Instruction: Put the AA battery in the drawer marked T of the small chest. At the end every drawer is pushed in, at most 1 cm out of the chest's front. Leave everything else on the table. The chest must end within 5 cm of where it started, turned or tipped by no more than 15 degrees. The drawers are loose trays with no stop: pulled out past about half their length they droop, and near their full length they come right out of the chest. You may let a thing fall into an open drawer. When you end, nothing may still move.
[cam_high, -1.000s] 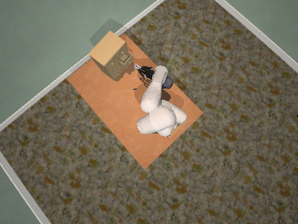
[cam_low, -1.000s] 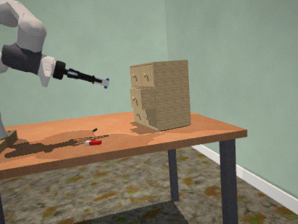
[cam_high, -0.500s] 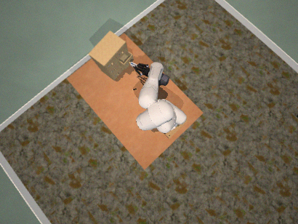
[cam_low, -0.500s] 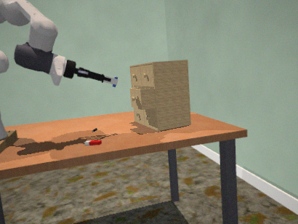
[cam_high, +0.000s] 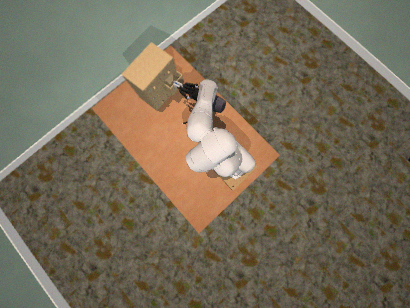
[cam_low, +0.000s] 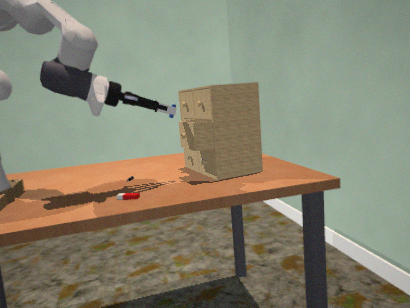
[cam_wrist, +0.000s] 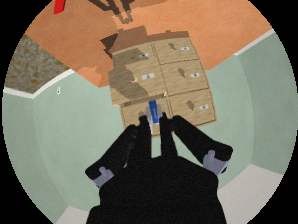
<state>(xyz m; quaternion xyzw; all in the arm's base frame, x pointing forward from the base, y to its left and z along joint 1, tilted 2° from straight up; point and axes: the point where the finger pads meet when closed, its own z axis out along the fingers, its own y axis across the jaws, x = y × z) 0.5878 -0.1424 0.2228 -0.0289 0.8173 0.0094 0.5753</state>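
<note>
The small wooden chest (cam_low: 222, 131) stands upright at the far end of the table; it also shows in the overhead view (cam_high: 150, 75) and the wrist view (cam_wrist: 162, 79). Its middle right drawer sticks out a little from the front. My gripper (cam_low: 169, 109) hangs level in the air just in front of the chest's top row, a short gap away. It is shut on the AA battery (cam_wrist: 153, 111), a small blue and white cylinder that pokes out between the fingertips (cam_low: 172, 110). I cannot read the drawer letters.
A red and white object (cam_low: 128, 196) and a small black object (cam_low: 130, 178) lie on the orange table top (cam_low: 150, 185), well below and behind the gripper. The wall runs close behind the chest. The arm's base block (cam_low: 10, 192) is at the left.
</note>
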